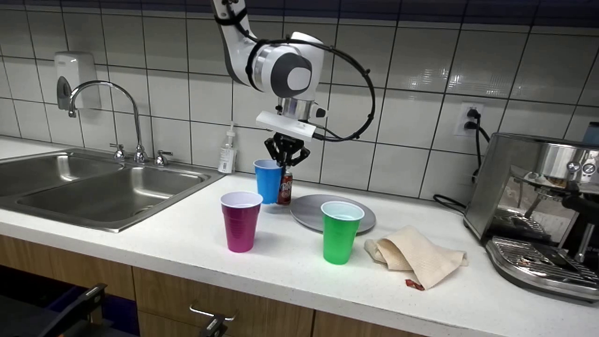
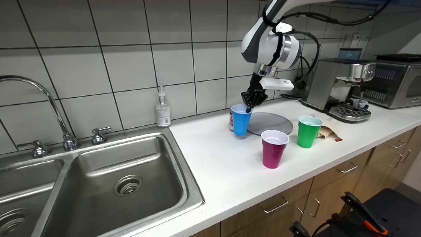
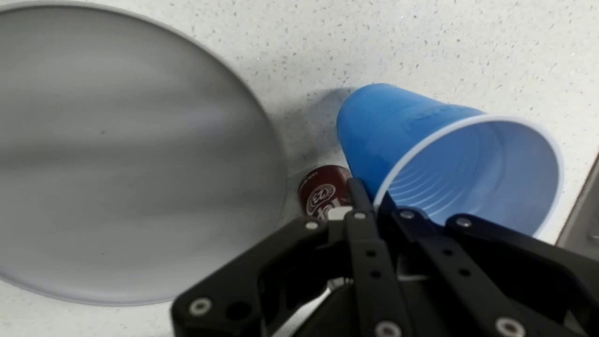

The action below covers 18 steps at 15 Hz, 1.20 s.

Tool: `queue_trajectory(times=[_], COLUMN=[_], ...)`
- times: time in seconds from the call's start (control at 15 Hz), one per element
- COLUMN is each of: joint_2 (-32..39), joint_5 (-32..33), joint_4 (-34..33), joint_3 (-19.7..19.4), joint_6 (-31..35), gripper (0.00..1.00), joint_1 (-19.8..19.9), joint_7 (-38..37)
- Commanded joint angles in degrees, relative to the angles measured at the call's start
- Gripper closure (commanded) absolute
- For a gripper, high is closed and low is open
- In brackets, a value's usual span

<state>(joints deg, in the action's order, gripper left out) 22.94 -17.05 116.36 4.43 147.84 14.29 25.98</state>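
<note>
My gripper [image 1: 283,169] points down and is shut on the wall of a blue cup [image 1: 268,183]. One finger is inside the cup and one outside, with the white rim between them in the wrist view [image 3: 374,199]. The blue cup [image 2: 241,122] is close to upright; I cannot tell whether its base touches the counter. A dark red soda can [image 1: 285,189] stands right beside the cup, partly hidden by the finger and cup; it also shows in the wrist view [image 3: 323,189]. A grey plate [image 3: 140,154] lies beside the can.
A magenta cup [image 1: 241,222] and a green cup [image 1: 341,234] stand nearer the counter's front edge. A crumpled brown napkin [image 1: 421,255] lies by the espresso machine [image 1: 538,210]. A sink [image 2: 125,171], faucet [image 2: 49,105] and soap bottle [image 2: 163,113] are at the other side.
</note>
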Motion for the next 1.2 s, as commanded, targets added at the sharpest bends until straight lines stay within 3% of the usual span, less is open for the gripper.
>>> queue_trajectory(times=[0.0, 0.6, 1.13], joint_2=[-0.8, 2.8, 8.6], joint_5=[-1.0, 2.3, 5.9], joint_4=[-2.0, -8.7, -15.2], joint_3=[-1.3, -6.6, -7.6], joint_6=[-2.1, -0.7, -7.5], gripper=[0.99, 0.99, 0.99], joint_1=[1.7, 0.7, 0.7], joint_7=[-1.4, -9.3, -13.3])
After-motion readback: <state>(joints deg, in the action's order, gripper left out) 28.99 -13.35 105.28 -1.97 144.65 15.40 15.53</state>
